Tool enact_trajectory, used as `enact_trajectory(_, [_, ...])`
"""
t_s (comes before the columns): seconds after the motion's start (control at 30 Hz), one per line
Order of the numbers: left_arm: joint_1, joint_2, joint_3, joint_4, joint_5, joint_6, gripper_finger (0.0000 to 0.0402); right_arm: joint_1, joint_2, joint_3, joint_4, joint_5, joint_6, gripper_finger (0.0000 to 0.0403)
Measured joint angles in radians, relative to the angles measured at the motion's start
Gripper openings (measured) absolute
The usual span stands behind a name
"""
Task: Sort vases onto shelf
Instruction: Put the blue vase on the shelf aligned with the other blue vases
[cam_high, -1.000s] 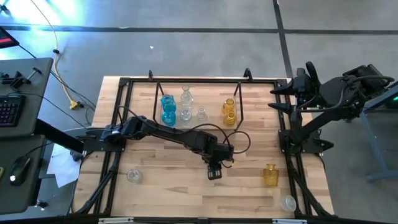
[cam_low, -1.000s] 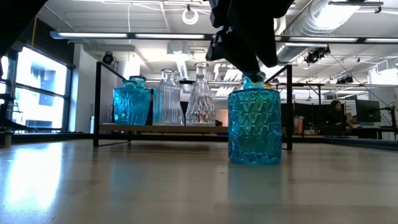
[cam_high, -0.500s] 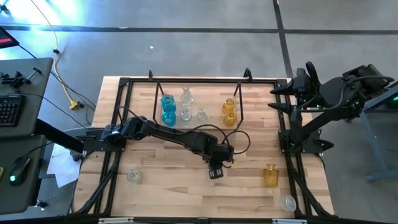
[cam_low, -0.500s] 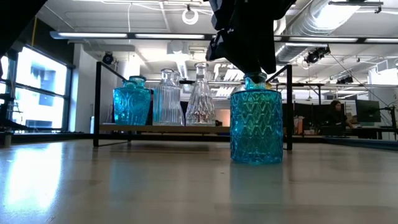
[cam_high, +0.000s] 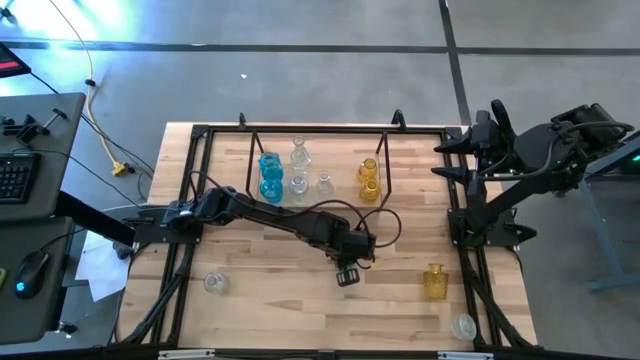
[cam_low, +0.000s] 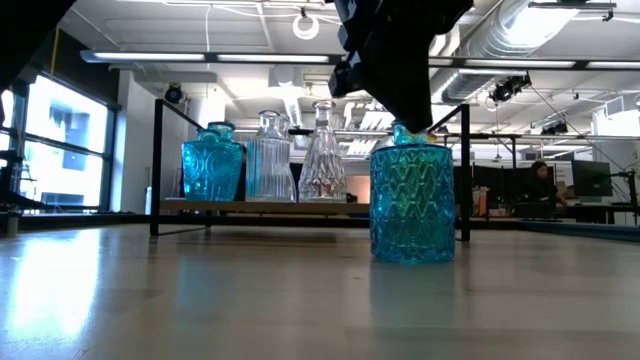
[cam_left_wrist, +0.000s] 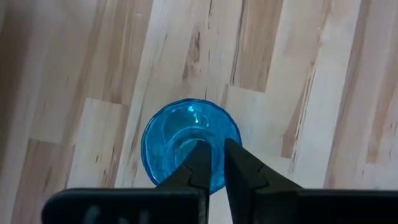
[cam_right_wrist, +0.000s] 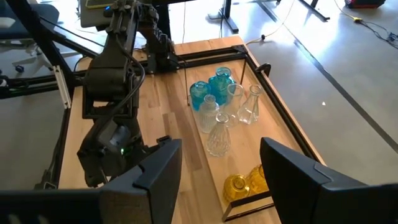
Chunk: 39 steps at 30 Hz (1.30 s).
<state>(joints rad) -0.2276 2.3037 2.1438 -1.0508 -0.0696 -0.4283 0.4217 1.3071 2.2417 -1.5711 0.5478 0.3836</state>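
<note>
Left gripper pinches a blue vase on the counter.

The left gripper (cam_left_wrist: 212, 163) reaches down from above, its fingers pressed onto the rim of the blue vase (cam_low: 411, 204), which stands on the counter (cam_high: 290, 290) in front of the shelf (cam_high: 388, 165). The right gripper (cam_right_wrist: 214, 168) waits spread at the counter's right edge.

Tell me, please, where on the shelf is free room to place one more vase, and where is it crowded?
On the shelf, bare floor lies between the clear vases and the amber vases. The end with the blue vases and the clear ones is crowded.
</note>
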Motion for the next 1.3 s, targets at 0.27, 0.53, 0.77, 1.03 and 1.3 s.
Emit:
enact_trajectory(0.27, [0.0, -0.018, 0.106, -0.12, -0.036, -0.033, 0.0005, 0.0, 0.0, 0.0, 0.0, -0.002, 0.0, 0.02])
enact_trajectory(0.53, [0.01, -0.163, 0.184, -0.218, -0.169, -0.081, 0.0005, 0.0, 0.0, -0.001, 0.0, -0.002, -0.008, 0.02])
enact_trajectory(0.77, [0.049, -0.324, 0.189, -0.336, -0.324, -0.109, 0.0006, 0.0, 0.0, -0.001, 0.0, -0.002, -0.011, 0.02])
enact_trajectory(1.03, [0.171, -0.488, 0.189, -0.404, -0.468, -0.047, 0.0007, 0.0, 0.0, -0.001, 0.0, -0.002, -0.011, 0.02])
enact_trajectory(1.3, [0.401, -0.584, 0.19, -0.454, -0.48, 0.136, 0.0007, 0.0, 0.002, -0.001, 0.0, 0.044, 0.009, 0.02])
